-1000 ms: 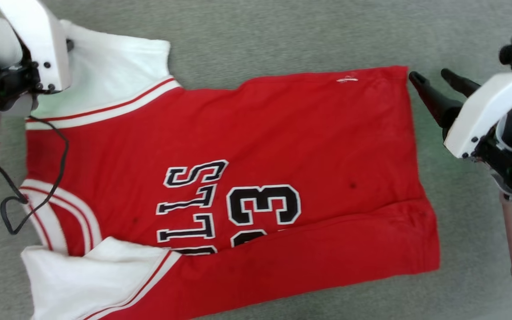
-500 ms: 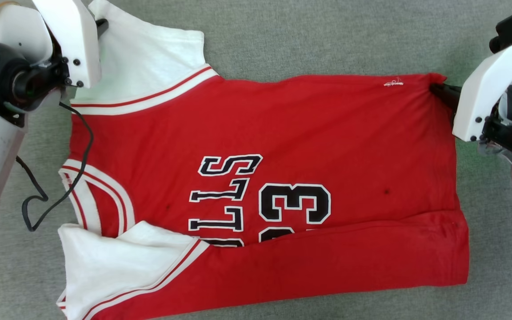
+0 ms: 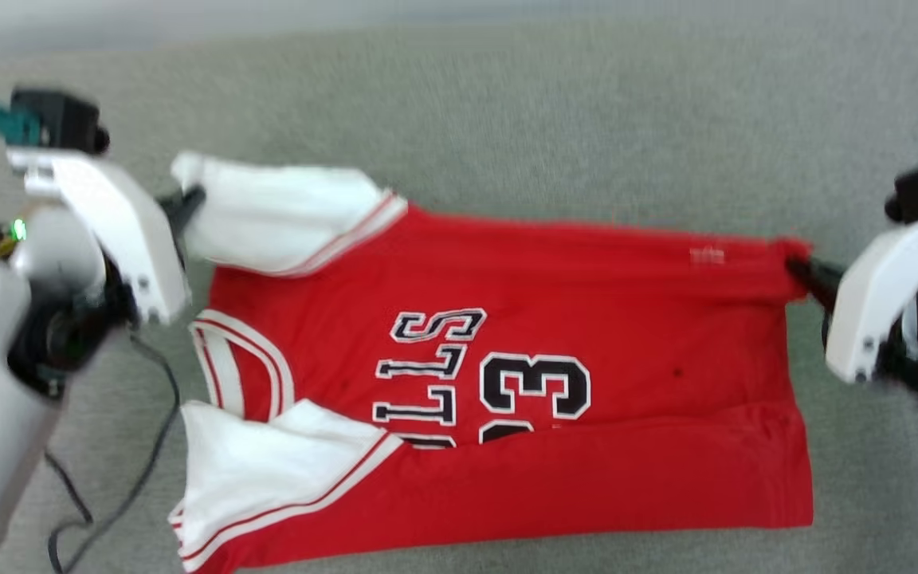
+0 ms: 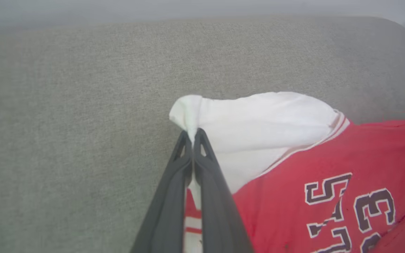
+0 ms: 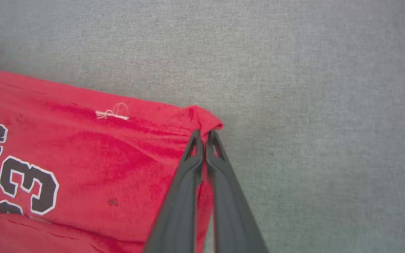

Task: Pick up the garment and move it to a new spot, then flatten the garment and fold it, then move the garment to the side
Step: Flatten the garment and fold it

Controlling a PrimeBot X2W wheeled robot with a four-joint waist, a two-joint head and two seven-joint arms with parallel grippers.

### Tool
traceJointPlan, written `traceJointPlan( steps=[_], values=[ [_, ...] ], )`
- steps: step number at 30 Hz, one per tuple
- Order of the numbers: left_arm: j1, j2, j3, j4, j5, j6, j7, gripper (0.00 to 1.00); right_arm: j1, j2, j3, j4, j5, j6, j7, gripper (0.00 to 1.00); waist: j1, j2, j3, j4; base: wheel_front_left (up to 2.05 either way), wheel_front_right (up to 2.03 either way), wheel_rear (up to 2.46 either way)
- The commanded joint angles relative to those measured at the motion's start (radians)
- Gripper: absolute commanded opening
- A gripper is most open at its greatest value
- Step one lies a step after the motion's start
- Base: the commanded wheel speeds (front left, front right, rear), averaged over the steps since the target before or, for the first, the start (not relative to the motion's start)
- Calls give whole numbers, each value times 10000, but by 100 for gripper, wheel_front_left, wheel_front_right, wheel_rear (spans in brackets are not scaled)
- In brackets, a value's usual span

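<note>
— What do we see to the left of the garment (image 3: 586, 319)?
— Our left gripper (image 3: 190, 198). Its fingers are pressed together on the outer corner of the upper white sleeve (image 3: 284, 215), and the cloth bunches at the tips. Lower, also left of the garment, a black cable (image 3: 152, 470) trails over the bench (image 3: 507, 119).

— And where is the garment itself?
— It lies front up across the grey fabric bench, neck end toward our left and hem end toward our right. The striped collar (image 3: 240, 359) sits at its left end, with the lower white sleeve (image 3: 268, 470) lying flat just below it.

— What is in the middle?
— We read the black lettering (image 3: 427, 367), and right of it the number 23 (image 3: 535, 387). Both are turned sideways. The garment's near long edge is folded over, and it covers the lower part of both.

— And at the right end?
— Our right gripper (image 3: 795, 269) is clamped on the garment's far hem corner, fingers together with red cloth between them. The far edge runs nearly straight between our two grippers. A small white stitched mark (image 3: 700, 256) sits on the garment just left of that corner.
</note>
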Motion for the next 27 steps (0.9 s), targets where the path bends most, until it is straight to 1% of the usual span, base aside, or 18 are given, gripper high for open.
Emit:
traceJointPlan(
  steps=[1,3,4,7,10,11,12,13,14,15,16,18,23,24,27],
  values=[
    [623,154,97,-290,-84,154,-211,0,528,-39,-134,-128,22,-8,-40,0,0,0,-816,314,0,0,0],
    [1534,334,249,-749,-281,412,-538,0,1128,51,-278,-258,53,-8,-4,0,0,0,-1143,396,0,0,0],
    [2938,527,427,-1451,-550,849,-1015,0,1999,149,-587,-341,78,-8,-31,0,0,0,-1554,548,0,0,0],
    [4315,570,521,-2016,-910,1228,-1396,0,2726,305,-889,-349,193,-8,-100,0,0,0,-1774,681,0,0,0],
    [5431,425,560,-2294,-1263,1500,-1682,0,3276,391,-1179,-215,190,-8,-299,0,0,0,-1907,766,0,0,0],
    [5750,370,511,-2335,-1342,1559,-1735,0,3424,437,-1237,-163,185,-8,-361,2,0,0,-1934,766,0,0,0],
    [6014,263,431,-2377,-1481,1542,-1728,0,3555,485,-1306,-90,198,-8,-411,42,0,0,-1949,773,0,0,0],
    [6247,97,376,-2425,-1677,1472,-1731,35,3671,531,-1379,-30,207,-8,-477,100,0,0,-1956,781,0,0,0],
    [6451,-47,372,-2412,-1856,1463,-1754,68,3767,570,-1421,1,188,-8,-566,100,0,0,-1973,783,0,0,0],
    [6626,-62,336,-2366,-1889,1476,-1740,95,3896,617,-1490,65,201,-8,-601,100,0,0,-1992,786,0,0,0],
    [6732,-134,342,-2338,-1936,1487,-1835,100,4036,651,-1556,94,233,-8,-653,100,0,0,-2004,797,0,0,0],
    [6925,-323,321,-2265,-1979,1462,-2017,100,4254,709,-1651,78,278,-8,-736,100,0,0,-2033,810,0,0,0],
    [7229,-446,358,-2276,-1723,1363,-2665,100,4873,933,-1908,-474,266,-8,-787,100,0,0,-2303,728,0,0,0],
    [7260,-424,402,-2365,-1597,1344,-2880,100,4991,959,-1967,-697,244,-8,-796,100,0,0,-2376,708,0,0,0],
    [7338,-252,530,-2704,-1154,1495,-3500,100,5282,1086,-2188,-1541,191,-8,-703,100,0,0,-2603,622,0,0,0]
  ],
)
